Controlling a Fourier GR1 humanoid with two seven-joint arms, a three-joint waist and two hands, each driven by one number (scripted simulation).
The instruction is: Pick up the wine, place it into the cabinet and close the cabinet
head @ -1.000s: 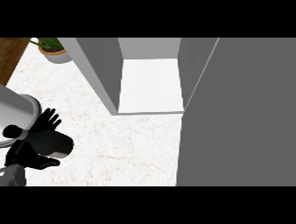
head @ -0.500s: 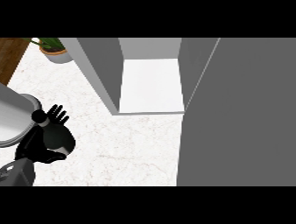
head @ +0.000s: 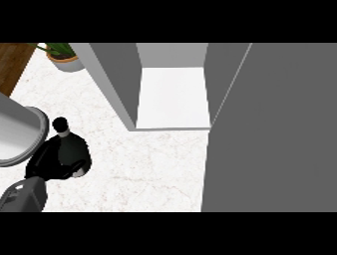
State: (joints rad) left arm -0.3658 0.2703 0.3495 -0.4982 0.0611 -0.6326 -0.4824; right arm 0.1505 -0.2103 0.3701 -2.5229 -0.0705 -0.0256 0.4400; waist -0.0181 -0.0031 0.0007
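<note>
Curling around the dark wine [head: 61, 124], left robot hand [head: 60, 158] leaves most of it in view.

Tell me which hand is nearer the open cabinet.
Left, by default. The left hand is over the counter, down-left of the cabinet shelf. The right hand is out of view.

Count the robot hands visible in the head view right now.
1. A single black hand shows at lower left on the counter, beside a large grey cylinder. No other hand is in view.
</note>
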